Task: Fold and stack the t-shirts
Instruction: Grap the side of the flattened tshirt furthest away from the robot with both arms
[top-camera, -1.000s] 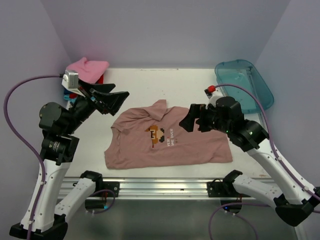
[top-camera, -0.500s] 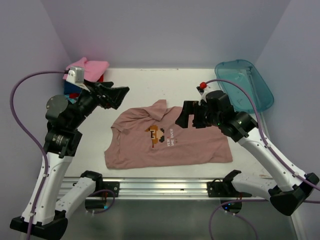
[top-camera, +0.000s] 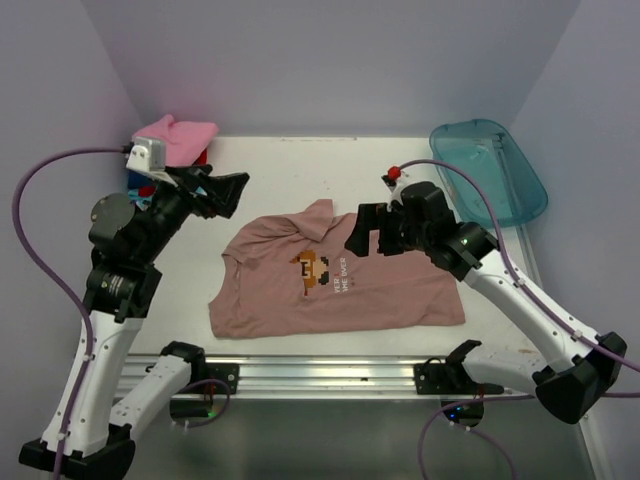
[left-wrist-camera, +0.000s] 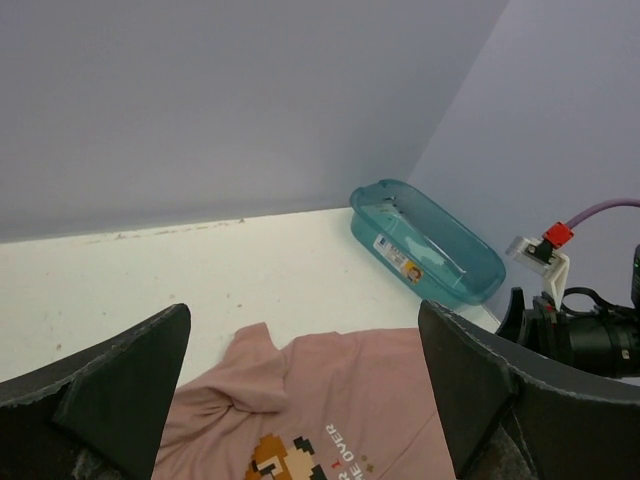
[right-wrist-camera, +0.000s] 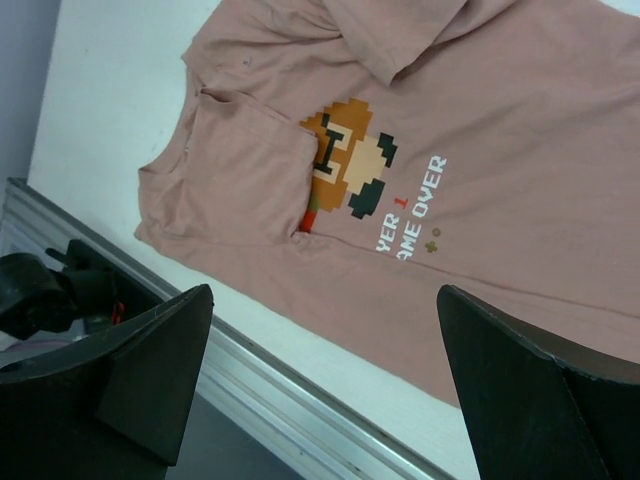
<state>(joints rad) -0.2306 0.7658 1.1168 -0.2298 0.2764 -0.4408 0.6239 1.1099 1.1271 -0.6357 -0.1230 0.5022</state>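
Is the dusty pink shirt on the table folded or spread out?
Mostly spread: the shirt lies flat, print up, one sleeve flipped inward.

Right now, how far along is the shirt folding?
Done: a stack of folded tees sits at the far left corner of the table, a pink one on top. In hand: nothing; the left gripper and right gripper hang open, holding nothing. Left: the brown-pink tee lies mostly spread out, one sleeve tucked in, so it needs folding and stacking.
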